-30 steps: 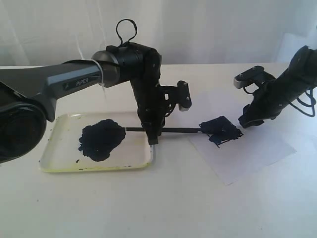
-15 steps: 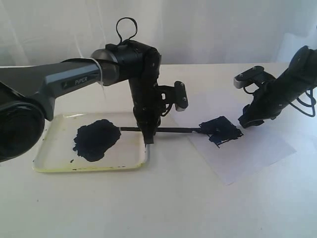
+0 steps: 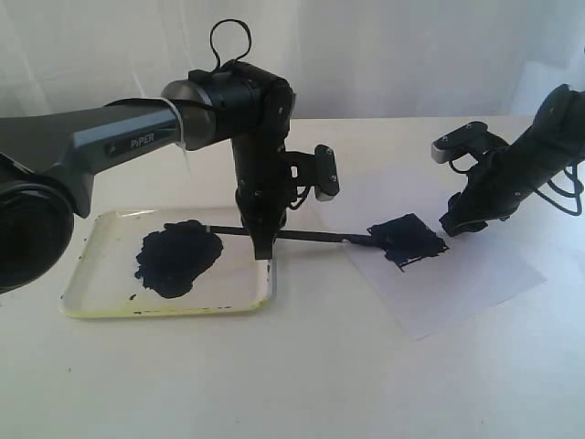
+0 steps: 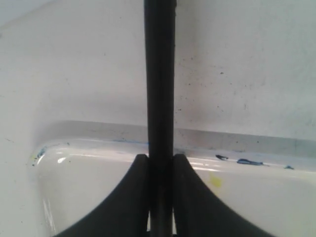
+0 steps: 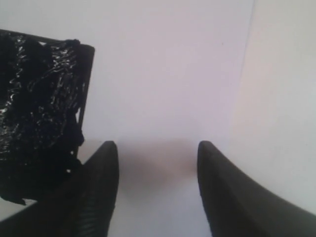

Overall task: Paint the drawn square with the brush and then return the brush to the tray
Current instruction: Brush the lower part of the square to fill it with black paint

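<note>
Black brush (image 3: 315,239) lies level mid-frame, clamped in left gripper (image 3: 262,249) above right edge of tray (image 3: 164,312), tip at left edge of painted square (image 3: 409,240). Right gripper (image 3: 454,225) spread wide, empty, just right of square.

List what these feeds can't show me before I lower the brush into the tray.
Exterior view: the brush tip merges with the painted drawn square; contact unreadable.
Exterior view: the left claw hides whether the brush touches the tray rim.
Left wrist view: both brush ends cut off, by the frame edge and the claw.
Right wrist view: the drawn square runs off the frame edge.
</note>
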